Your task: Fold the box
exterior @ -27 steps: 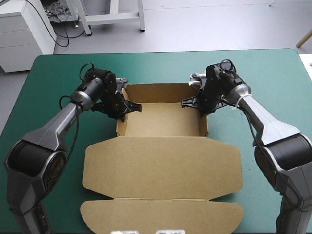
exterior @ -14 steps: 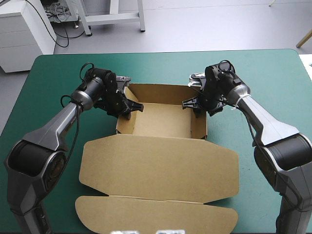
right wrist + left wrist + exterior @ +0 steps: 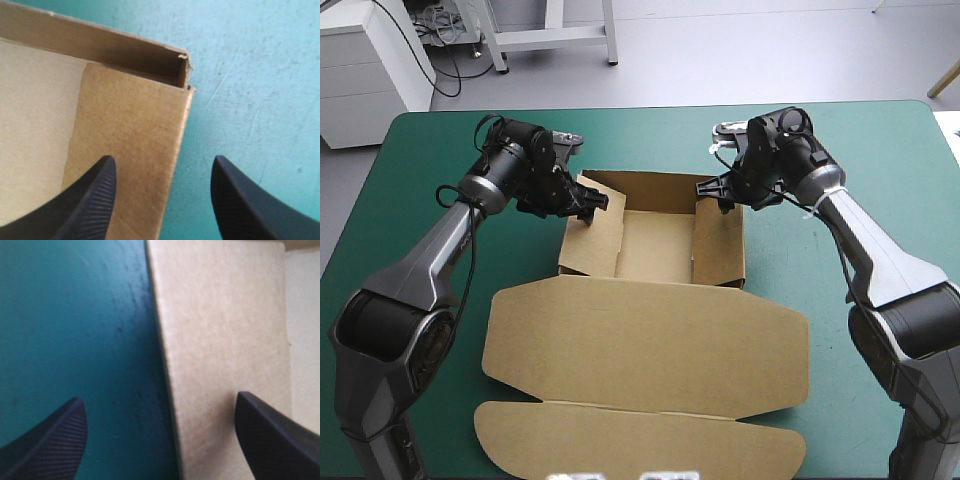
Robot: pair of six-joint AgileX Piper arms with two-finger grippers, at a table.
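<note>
**Both claws spread open at the far corners of the half-raised box**

We see the brown box [image 3: 655, 250] at the middle of the bench [image 3: 650, 108]. Its tray is toward the far edge. Its lid [image 3: 650, 340] lies flat on the teal-green cover [image 3: 880, 170] toward the near edge, with a tuck flap [image 3: 640, 438] along the lid's near side.

At the left, the left claw [image 3: 585, 203] sits at the tray's far left corner. Its black fingers stand wide apart and hold nothing. In the left wrist view one finger [image 3: 50, 440] is over the cover and the other [image 3: 275, 440] over brown board, with the edge of the left wall [image 3: 590, 240] running between them. That wall leans inward over the tray floor.

In the middle, the far wall [image 3: 655, 188] stands upright behind the bare floor.

At the right, the right claw [image 3: 717, 190] is at the far right corner, its fingers also spread and gripping nothing. In the right wrist view the edge of the right wall [image 3: 718, 250] lies between them, one finger on the tray side and the other out over the cover. We cannot tell whether either claw touches the board.
</note>
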